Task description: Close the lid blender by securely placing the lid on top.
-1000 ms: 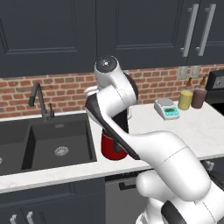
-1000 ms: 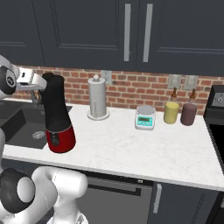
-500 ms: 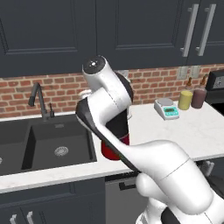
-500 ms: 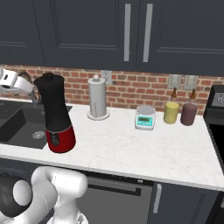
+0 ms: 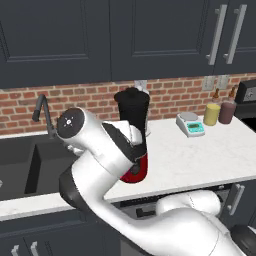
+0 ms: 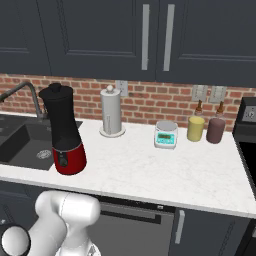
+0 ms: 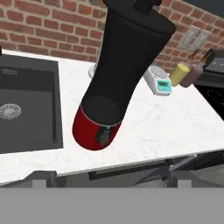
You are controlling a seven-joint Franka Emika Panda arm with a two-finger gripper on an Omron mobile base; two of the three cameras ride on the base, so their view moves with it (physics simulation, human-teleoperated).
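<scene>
Sink (image 6: 25, 142): far left of the counter (image 6: 165, 172), just beside the blender; nothing here needs touching.
Blender (image 6: 64, 131): upright near the counter's left end, black jar on a red base, control panel facing the near edge.
Lid (image 6: 56, 91): it appears to sit on top of the jar already, a flat black cap with a small knob; in the hand view its knob (image 7: 146, 5) is cut off by the top edge.
Gripper (image 7: 109, 181): jaws stand wide apart and hold nothing; the tips (image 7: 41, 179) rise at the bottom of the hand view, low and on the near side of the blender, apart from it.
Step in hand: my judgement is that the lid is placed and what remains is confirming it sits flush.
How to do it well: check the cap is level all round the rim; if it needs pressing, come straight down on the knob and avoid sideways push, since the tall jar could tip.
Arm (image 5: 100, 150): crosses in front of the blender's base in the left view; keep its elbow off the jar.
Paper towel roll (image 6: 111, 111): right of the blender, far side.
Scale (image 6: 166, 134): further right, well apart.
Canisters (image 6: 196, 128): far right, by the wall.
</scene>
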